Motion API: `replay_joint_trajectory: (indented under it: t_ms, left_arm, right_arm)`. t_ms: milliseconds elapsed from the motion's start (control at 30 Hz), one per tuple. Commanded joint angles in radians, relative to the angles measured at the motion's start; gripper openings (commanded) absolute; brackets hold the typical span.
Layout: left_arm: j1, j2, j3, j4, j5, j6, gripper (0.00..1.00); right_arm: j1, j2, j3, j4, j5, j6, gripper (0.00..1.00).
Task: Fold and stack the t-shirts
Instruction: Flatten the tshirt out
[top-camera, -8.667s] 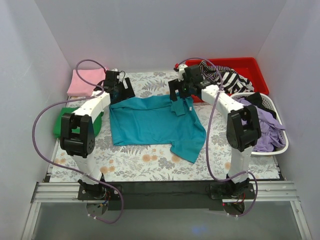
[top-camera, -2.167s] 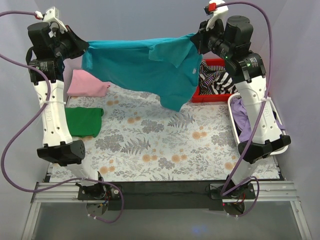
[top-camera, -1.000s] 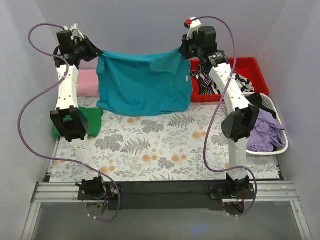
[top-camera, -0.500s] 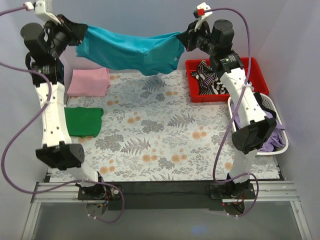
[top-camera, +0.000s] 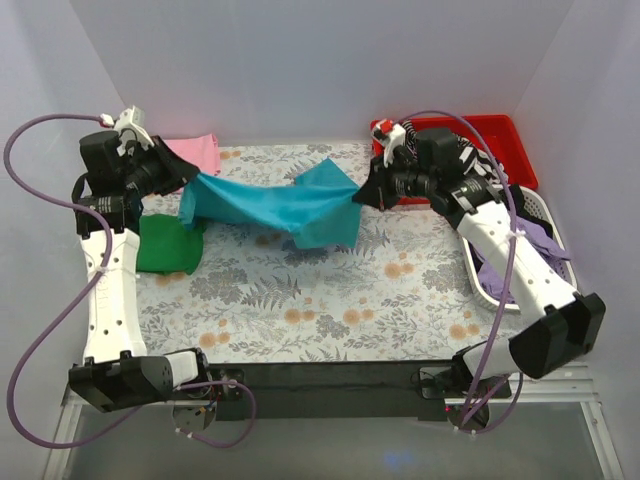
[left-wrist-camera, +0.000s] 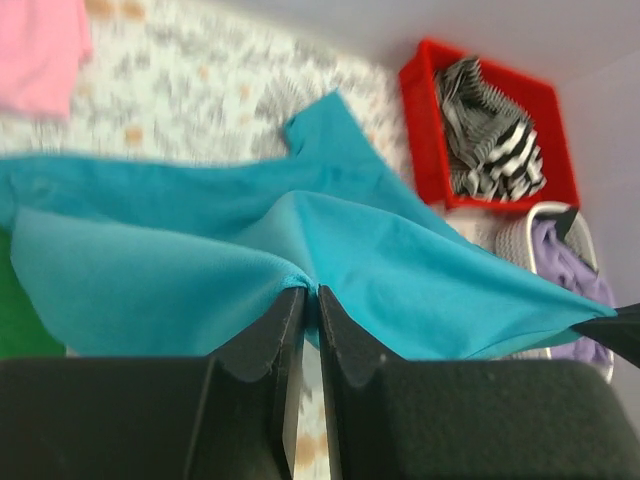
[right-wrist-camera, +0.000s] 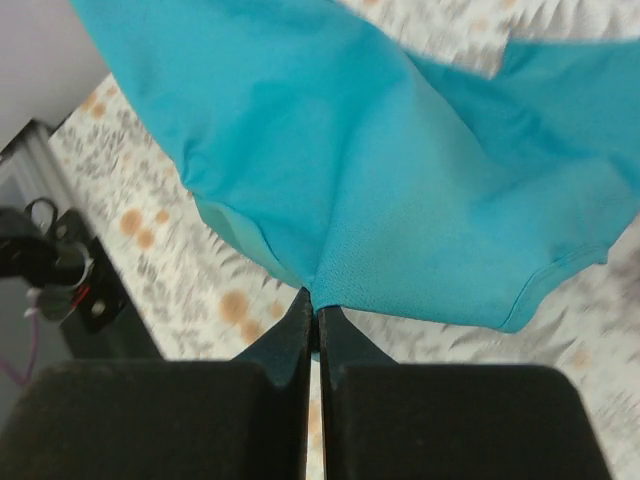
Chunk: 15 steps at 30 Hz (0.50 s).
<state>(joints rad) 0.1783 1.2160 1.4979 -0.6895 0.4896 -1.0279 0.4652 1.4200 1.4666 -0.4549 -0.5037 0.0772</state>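
A teal t-shirt (top-camera: 275, 205) hangs stretched between my two grippers over the back of the floral table; its middle sags down to the surface. My left gripper (top-camera: 183, 185) is shut on its left edge, the cloth pinched at the fingertips (left-wrist-camera: 310, 295). My right gripper (top-camera: 362, 195) is shut on its right edge (right-wrist-camera: 313, 300). A folded pink t-shirt (top-camera: 200, 153) lies at the back left, partly behind the left arm. A folded green t-shirt (top-camera: 165, 245) lies at the left edge, below the left gripper.
A red bin (top-camera: 510, 140) with striped cloth (left-wrist-camera: 495, 140) stands at the back right. In front of it a white basket (top-camera: 560, 290) holds purple clothes. Grey walls close in the left, back and right sides.
Both arms have risen and their grippers have shut, lifting the teal shirt from the table into the air, where it now sags and bunches.
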Motion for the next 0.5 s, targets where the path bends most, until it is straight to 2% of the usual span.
replay_joint_trajectory:
  t_ms: [0, 100, 367, 467]
  left_arm:
    - [0.001, -0.05, -0.077, -0.244, 0.033, 0.045, 0.1]
    - [-0.017, -0.105, -0.186, -0.298, 0.04, 0.052, 0.1]
    - [-0.06, -0.288, -0.583, -0.24, 0.191, -0.026, 0.11]
    - [-0.079, -0.349, -0.681, -0.242, 0.166, -0.07, 0.09]
  right_arm:
    - [0.001, -0.166, -0.159, -0.044, -0.053, 0.079, 0.01]
    - [0.003, -0.268, -0.289, -0.069, -0.027, 0.151, 0.01]
    - [0.01, -0.414, -0.526, -0.148, -0.07, 0.329, 0.01]
    - [0.012, -0.461, -0.6, -0.186, -0.046, 0.393, 0.01]
